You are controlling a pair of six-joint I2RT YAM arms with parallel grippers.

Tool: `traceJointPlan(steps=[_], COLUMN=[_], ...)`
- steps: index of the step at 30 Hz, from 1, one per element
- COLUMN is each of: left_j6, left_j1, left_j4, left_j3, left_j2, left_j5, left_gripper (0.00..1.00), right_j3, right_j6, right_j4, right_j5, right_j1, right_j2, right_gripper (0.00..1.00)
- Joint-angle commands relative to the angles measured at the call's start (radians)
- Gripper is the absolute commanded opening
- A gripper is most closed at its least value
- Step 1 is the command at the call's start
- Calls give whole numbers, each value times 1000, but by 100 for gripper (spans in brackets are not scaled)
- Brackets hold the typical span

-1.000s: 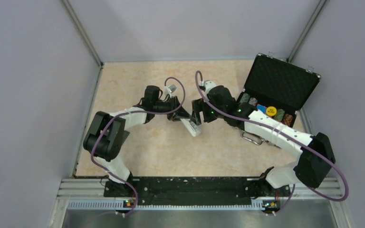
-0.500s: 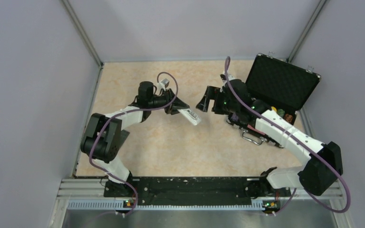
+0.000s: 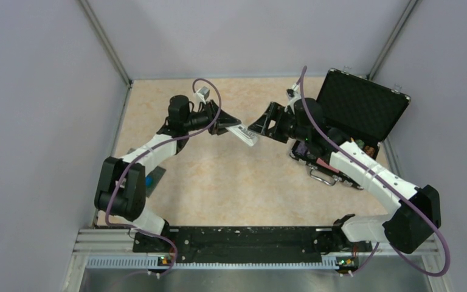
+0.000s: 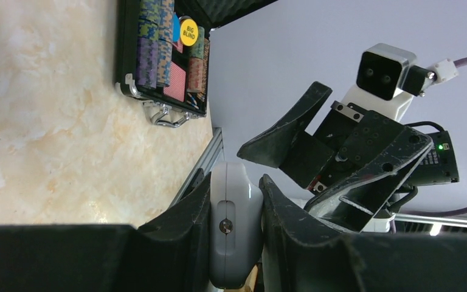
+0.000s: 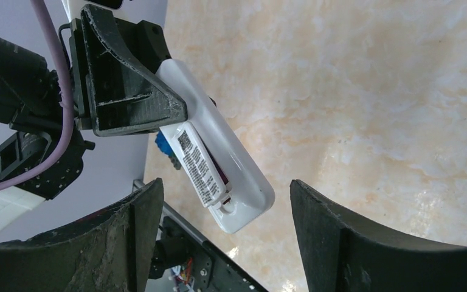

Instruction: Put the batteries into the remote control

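Pale marbled tabletop [image 3: 231,182] between grey walls, and the open black case [image 3: 359,106] sits at the right rear, so everything is called off that. Furthest left of the case, by the table's left edge, lies a dark grey card [image 3: 150,180] with a blue patch. Closer to the case, the left gripper [image 3: 226,125] is clamped tight on the remote control [image 3: 245,135], fingers pressed to either side of one end. The white remote is up off the table, its free end slanting toward the case. Its back faces the right wrist camera: a printed label, and beside it a dark purple strip [image 5: 219,165] in the recess, too thin to identify. Just left of the case, the right gripper [image 3: 266,123] stands wide apart and empty, its fingers flanking the remote's free end without touching. Inside the case sit striped chip stacks [image 4: 158,48] and a yellow BIG BLIND disc [image 4: 188,31].
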Motion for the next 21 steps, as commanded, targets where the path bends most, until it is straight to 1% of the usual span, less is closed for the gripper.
traceJointPlan(steps=[1,5,7,17,21], left_j6=[-19,-29,-42,-192,-225], left_j1=[3,4,4,-2,-9], left_j4=[19,9,18,196,245], left_j3=[29,24,22,-22,-31], left_j2=[-83,-107,-114,-142,-153], left_j5=[-46,-60,-67,-54,-53], left_gripper=[0,0,0,0,0], right_j3=[-11,-15,-18,-41,-46], right_j6=[33,28,21,21,29], right_j4=[76,91,105,155,170], right_j5=[-34,-55,-67,-98,-109], right_j1=[-15,-17,-17,-17,-17], right_j2=[-25,-26,-27,-35,-28], right_gripper=[73,71,68,58,54])
